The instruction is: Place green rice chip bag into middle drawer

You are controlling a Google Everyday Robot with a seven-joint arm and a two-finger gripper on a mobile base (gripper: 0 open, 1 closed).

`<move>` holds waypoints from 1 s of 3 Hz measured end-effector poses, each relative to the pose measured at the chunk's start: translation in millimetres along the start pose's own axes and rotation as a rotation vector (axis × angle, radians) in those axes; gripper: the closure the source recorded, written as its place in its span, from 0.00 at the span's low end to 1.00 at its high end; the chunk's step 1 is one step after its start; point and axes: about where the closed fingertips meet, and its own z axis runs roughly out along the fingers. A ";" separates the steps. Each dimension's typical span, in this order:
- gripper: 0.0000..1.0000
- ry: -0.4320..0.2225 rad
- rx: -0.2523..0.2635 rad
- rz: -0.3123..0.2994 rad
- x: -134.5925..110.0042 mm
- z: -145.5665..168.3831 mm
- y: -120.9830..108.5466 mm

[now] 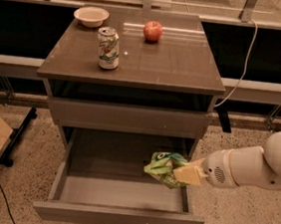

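The arm reaches in from the right, and its gripper [183, 172] is pinched closed on one edge of the green rice chip bag [164, 166]. The bag hangs out to the left over the right side of the middle drawer [122, 194], which is pulled wide open to take it. I'd guess it is held by the edge so it can drop flat onto the drawer floor. On the cabinet top [180, 63] a soda can [108, 48], an apple [152, 30] and a bowl [91, 16] sit well clear. I can't read the bag's white lettering or the can's label
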 end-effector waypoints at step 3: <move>1.00 0.030 -0.015 0.077 8.1 51.3 -14.9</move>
